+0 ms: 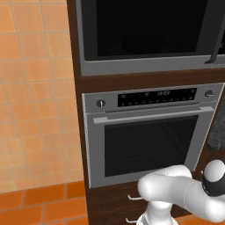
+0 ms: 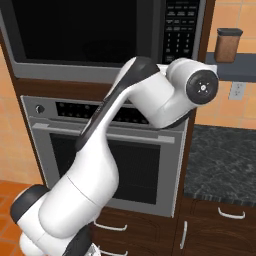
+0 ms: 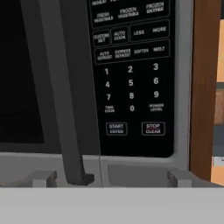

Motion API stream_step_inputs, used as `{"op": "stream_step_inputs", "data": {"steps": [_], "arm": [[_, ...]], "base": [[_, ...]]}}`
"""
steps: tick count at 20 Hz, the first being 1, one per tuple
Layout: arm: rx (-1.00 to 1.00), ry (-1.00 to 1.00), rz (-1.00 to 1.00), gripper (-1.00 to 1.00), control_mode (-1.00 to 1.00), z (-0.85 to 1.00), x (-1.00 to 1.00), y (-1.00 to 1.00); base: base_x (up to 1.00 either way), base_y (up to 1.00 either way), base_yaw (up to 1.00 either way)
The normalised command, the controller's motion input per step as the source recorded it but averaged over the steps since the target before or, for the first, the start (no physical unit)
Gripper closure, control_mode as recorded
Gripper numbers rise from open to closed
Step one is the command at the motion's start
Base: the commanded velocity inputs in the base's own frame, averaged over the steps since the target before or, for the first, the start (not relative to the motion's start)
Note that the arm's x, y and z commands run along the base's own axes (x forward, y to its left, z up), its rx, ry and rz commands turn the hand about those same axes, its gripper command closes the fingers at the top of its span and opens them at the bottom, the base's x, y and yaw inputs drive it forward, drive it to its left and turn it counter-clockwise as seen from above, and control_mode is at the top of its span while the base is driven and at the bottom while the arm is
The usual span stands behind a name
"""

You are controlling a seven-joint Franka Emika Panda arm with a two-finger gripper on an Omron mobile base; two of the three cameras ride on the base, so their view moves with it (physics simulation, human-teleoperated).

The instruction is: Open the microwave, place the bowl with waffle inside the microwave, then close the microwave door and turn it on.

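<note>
Claw (image 3: 111, 178) spread wide, empty, facing the closed microwave (image 2: 100, 40) up close, dark vertical door handle (image 3: 65, 100) just above its left fingertip (image 3: 43, 178), keypad (image 3: 131, 78) with start button (image 3: 116, 128) above between tips, steel oven (image 1: 147, 132) below.

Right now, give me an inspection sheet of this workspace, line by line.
Surface: dark speckled counter to the right of the cabinet.
Job's things: microwave built in above the oven; microwave door shut, its dark vertical handle beside the keypad.
Clutter: brown lidded canister on a grey shelf.
Grippers: gripper open, holding nothing, close in front of the microwave's lower right corner.
Cables: nothing seen.
Surroundings: steel oven, wood drawers, orange tiled wall and floor, wall outlet.
</note>
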Motion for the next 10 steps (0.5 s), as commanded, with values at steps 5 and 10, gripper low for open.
{"op": "stream_step_inputs", "data": {"steps": [5, 10], "arm": [[0.00, 0.00, 0.00, -1.00, -1.00, 0.01, 0.34, -0.10], [0.00, 0.00, -0.14, -1.00, -1.00, 0.07, 0.02, -0.12]], "base": [[0.00, 0.00, 0.00], [0.00, 0.00, 0.00]]}}
